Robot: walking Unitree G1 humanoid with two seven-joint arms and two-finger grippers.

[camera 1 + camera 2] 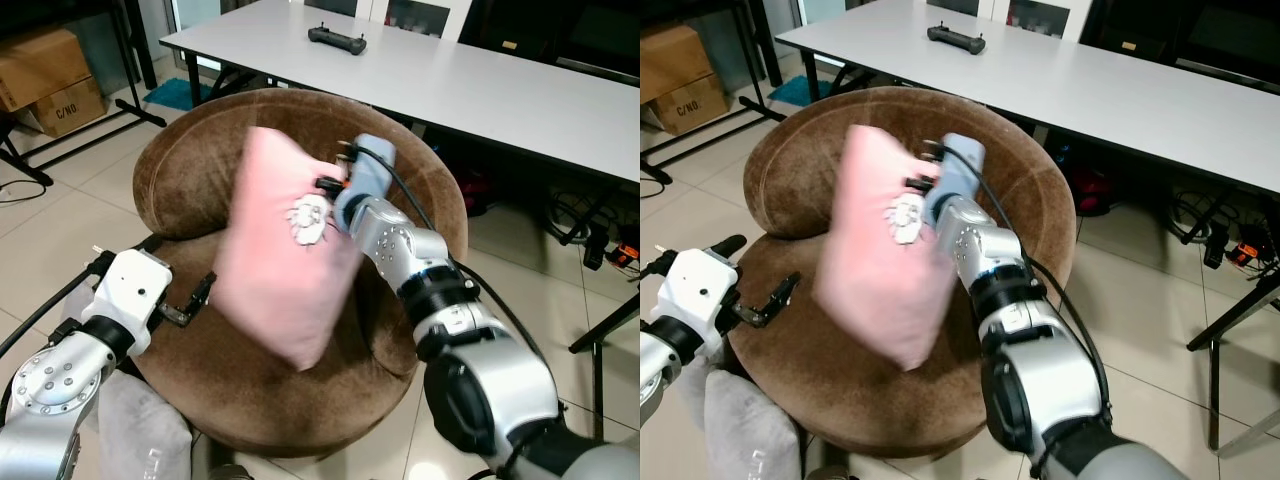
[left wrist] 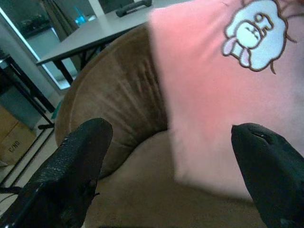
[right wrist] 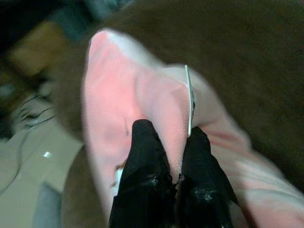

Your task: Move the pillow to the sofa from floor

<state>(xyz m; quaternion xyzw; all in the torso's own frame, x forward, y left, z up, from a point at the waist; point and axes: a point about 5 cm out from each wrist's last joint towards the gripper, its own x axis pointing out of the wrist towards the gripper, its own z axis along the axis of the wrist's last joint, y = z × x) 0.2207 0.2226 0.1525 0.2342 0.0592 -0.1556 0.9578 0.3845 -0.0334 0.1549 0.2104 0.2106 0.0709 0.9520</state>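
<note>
The right gripper point(image 3: 173, 142) is clamped on the pink pillow point(image 1: 285, 270), held above the brown sofa point(image 1: 200, 170). The left gripper point(image 2: 171, 156) has its fingers spread apart beside the pillow.

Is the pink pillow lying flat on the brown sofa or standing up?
Standing up, tilted. The pink pillow hangs pinched in the right gripper, with its lower corner toward the brown sofa seat.

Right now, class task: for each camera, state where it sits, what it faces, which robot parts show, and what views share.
Left and right eye: head, looking down at brown sofa; both arms show.
Left wrist: faces pink pillow, between open left tool fingers.
Right wrist: right tool pinching pillow's edge.
Shared: pillow and sofa, all four.
</note>
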